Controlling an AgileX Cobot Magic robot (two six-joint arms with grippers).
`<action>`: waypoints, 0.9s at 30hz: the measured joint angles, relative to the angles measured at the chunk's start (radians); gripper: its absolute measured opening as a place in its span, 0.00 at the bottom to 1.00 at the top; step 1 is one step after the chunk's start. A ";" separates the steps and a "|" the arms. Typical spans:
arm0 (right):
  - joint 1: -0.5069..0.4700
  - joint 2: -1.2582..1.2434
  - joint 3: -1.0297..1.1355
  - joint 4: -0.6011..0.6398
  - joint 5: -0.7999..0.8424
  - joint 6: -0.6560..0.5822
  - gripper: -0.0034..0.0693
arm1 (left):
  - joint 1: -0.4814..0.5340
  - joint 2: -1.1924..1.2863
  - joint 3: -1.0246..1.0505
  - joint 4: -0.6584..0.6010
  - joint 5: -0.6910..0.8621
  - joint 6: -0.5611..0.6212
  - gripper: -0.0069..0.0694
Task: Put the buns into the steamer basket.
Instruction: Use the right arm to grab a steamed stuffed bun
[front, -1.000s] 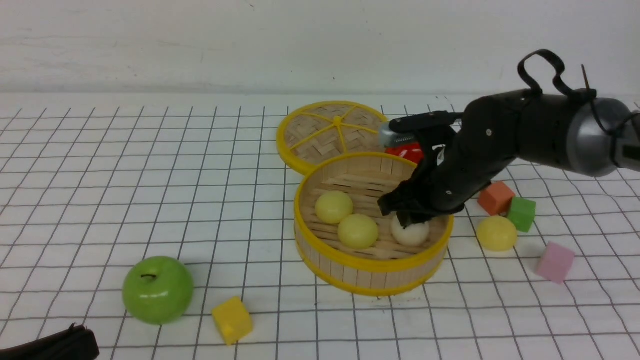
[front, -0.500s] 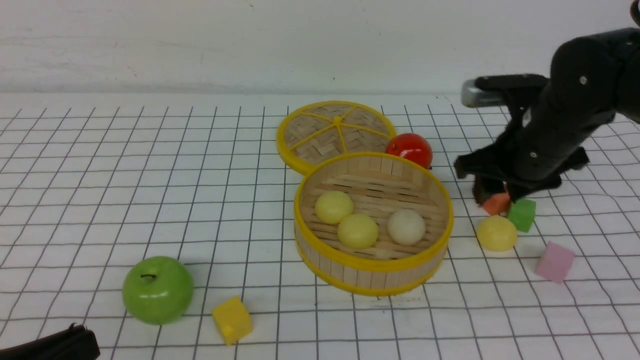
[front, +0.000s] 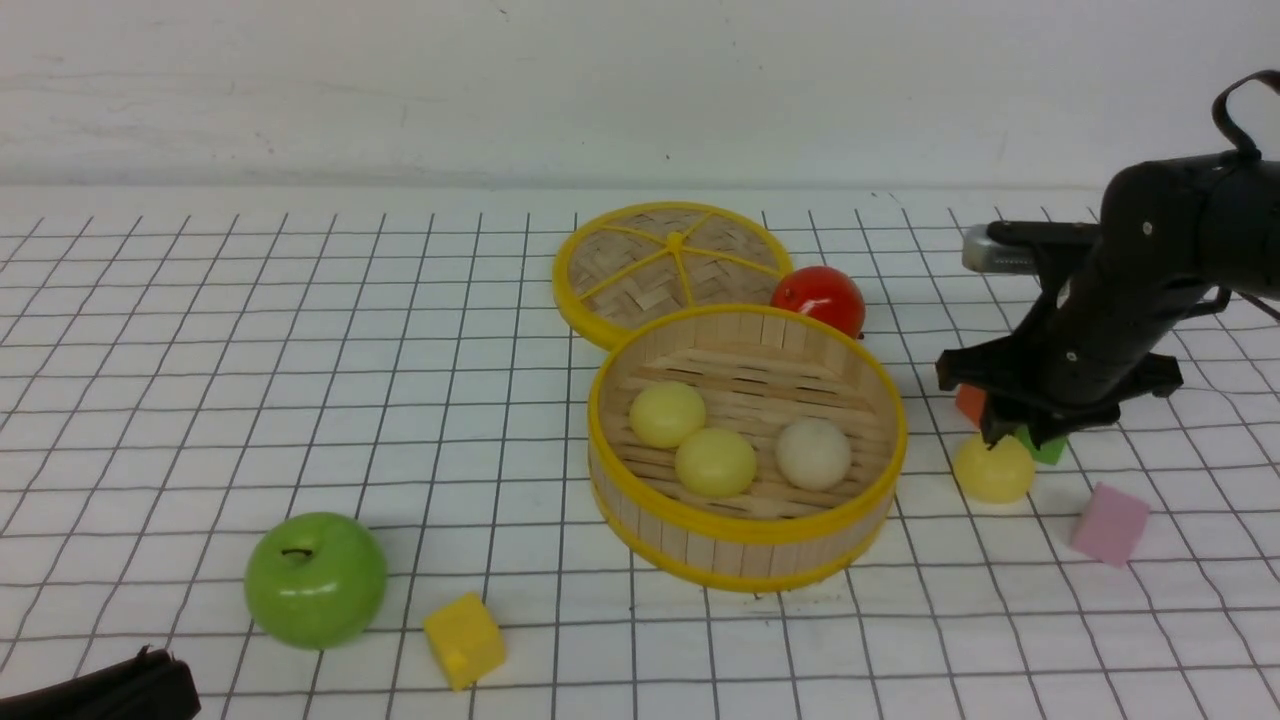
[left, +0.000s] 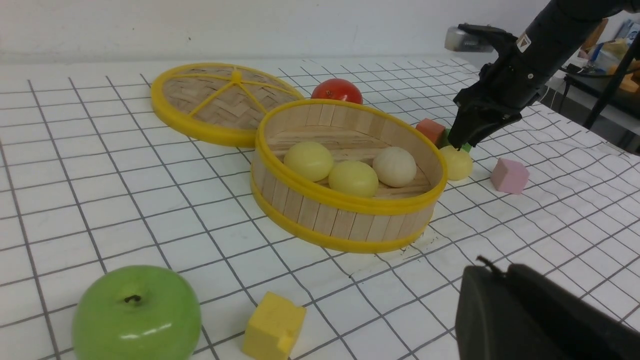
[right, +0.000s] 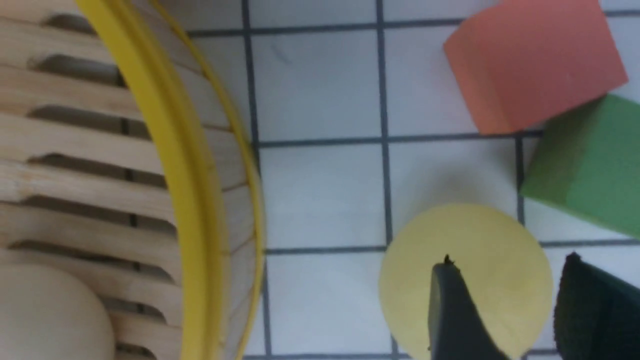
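I can't read my left claw (left: 530, 310), cropped at the edge. My right claw (front: 1012, 440) stands parted over the last bun (front: 993, 472), three o'clock of the steamer basket (front: 745, 530); nothing gripped.

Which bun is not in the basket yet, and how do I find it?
Look for the round bamboo basket in the middle of the table. Just past its right side, a pale yellow bun sits under the right tool. It is the only ball there; the orange cube, green cube and pink cube beside it have flat sides.
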 joint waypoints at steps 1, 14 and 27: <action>0.000 0.000 0.000 0.000 -0.001 0.000 0.45 | 0.000 0.000 0.000 0.000 0.000 0.000 0.14; -0.008 0.057 0.000 0.006 -0.065 -0.005 0.38 | 0.000 0.000 0.000 0.000 0.001 0.000 0.14; 0.022 -0.083 -0.003 0.029 0.095 -0.089 0.05 | 0.000 0.000 0.000 0.000 0.001 0.000 0.14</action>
